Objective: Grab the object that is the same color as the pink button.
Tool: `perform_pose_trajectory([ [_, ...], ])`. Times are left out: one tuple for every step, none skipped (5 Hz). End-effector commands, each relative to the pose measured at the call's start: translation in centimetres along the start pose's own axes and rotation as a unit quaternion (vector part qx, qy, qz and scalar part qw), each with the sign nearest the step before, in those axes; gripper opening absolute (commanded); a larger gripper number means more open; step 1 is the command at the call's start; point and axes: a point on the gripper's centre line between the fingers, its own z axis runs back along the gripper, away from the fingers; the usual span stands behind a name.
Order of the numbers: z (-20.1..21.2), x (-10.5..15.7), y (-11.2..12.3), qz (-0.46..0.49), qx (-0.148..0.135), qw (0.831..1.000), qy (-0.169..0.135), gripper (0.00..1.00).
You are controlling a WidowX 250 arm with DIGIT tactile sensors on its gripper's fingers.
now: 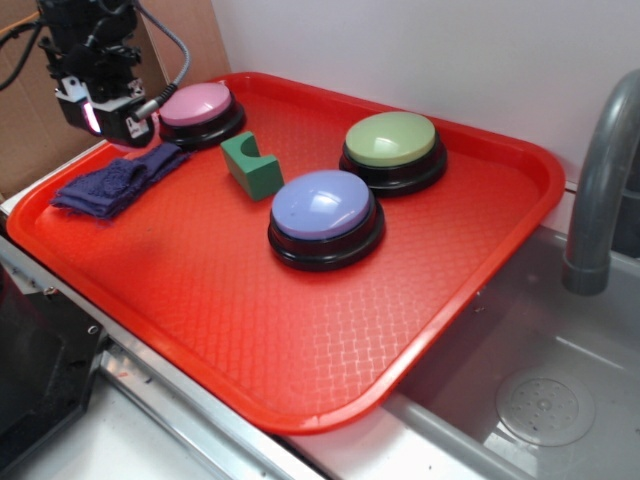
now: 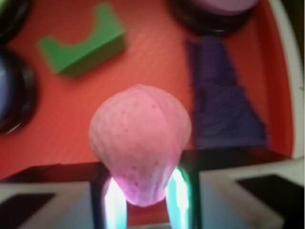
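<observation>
I can read no text, label, brand, number or sign in either view. My tray shows only a moulded grid pattern, and the tops of the three buttons are plain, with nothing printed on them.

Toy kitchen rig — grey sink w/ faucet, red tray, cardboard backdrop.

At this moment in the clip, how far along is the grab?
Done: the gripper is shut on the pink ball, squeezed between its fingers. In hand: the exterior view shows the gripper raised above the red tray, beside the pink button and over the blue cloth. Left: nothing visible.
</observation>
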Motion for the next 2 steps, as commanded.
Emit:
perform_pose_trajectory([
  [1.2,-1.5,-2.8,-0.067,-0.005,0.997,-0.021,0.0],
  [0.8,-1.8,-4.3,-0.092,-0.015,0.995,-0.039,0.0],
])
